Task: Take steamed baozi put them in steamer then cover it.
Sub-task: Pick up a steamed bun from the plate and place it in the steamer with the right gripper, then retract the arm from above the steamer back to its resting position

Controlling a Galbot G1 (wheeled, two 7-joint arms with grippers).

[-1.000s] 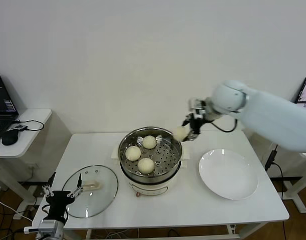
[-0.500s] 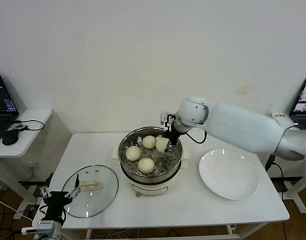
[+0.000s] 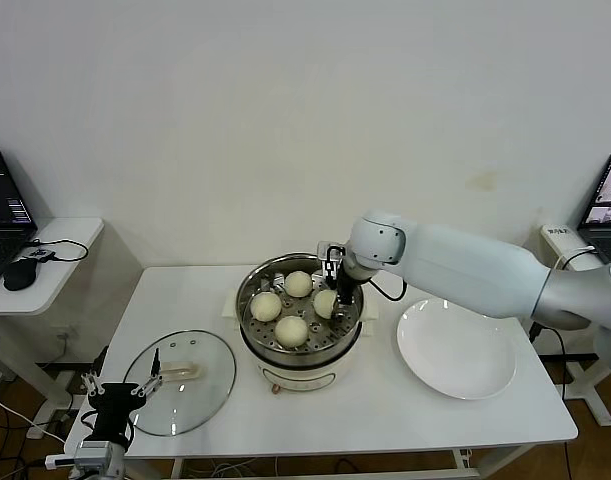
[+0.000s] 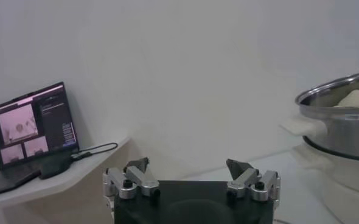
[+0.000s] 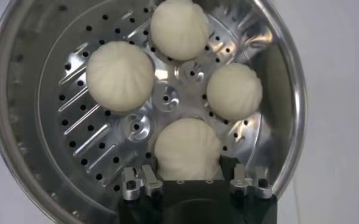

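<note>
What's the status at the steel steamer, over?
Right gripper over steel steamer, astride fourth cream-white baozi. Left gripper open, parked by round glass lid. Nothing blocking.

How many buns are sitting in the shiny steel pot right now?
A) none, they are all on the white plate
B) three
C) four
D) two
C: the right wrist view shows four steamed baozi on the perforated tray of the steamer, the nearest one just under the right pincer, and the plate is bare.

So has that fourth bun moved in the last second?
Yes. The fourth bun went from outside the steamer rim leftward and down onto its tray, with the right gripper.
</note>
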